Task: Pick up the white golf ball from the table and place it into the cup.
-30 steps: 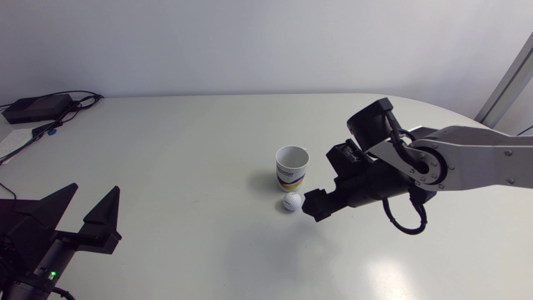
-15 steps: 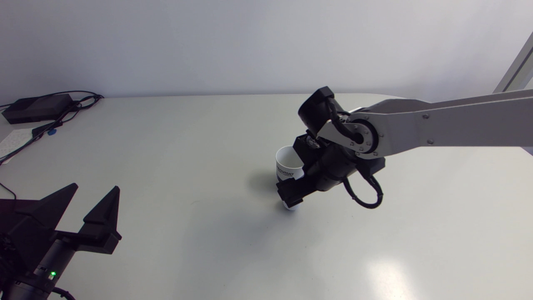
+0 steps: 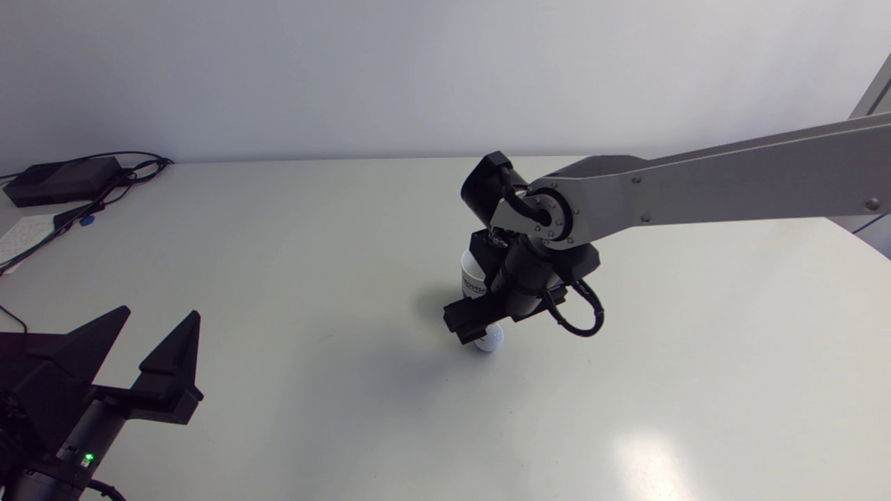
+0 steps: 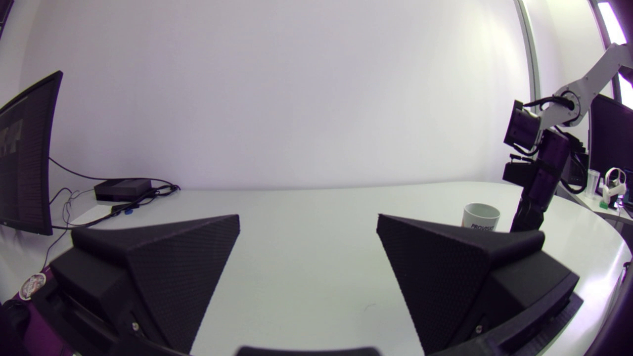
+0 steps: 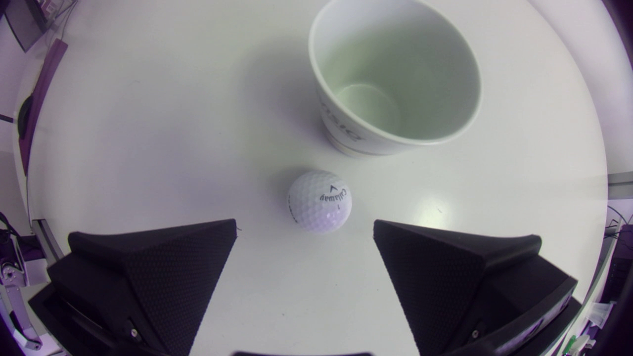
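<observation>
The white golf ball (image 5: 320, 201) lies on the table just ahead of my right gripper (image 5: 305, 232), whose open fingers point down and stand apart from it. In the head view the ball (image 3: 491, 339) peeks out under the right gripper (image 3: 473, 332). The white cup (image 5: 395, 74) stands upright and empty just beyond the ball; in the head view the right wrist hides most of the cup (image 3: 473, 278). My left gripper (image 3: 150, 341) rests open at the table's near left corner, far from both. The left wrist view shows the cup (image 4: 480, 217) beside my right arm (image 4: 539, 168).
A black box (image 3: 62, 179) with cables (image 3: 104, 195) lies at the far left corner of the white table (image 3: 313, 278). A paper sheet (image 3: 24, 233) lies near it.
My right arm swung left and sank a little over the ball, turning its gripper to point down; it now covers most of the cup in the head view. The left arm stayed still.
</observation>
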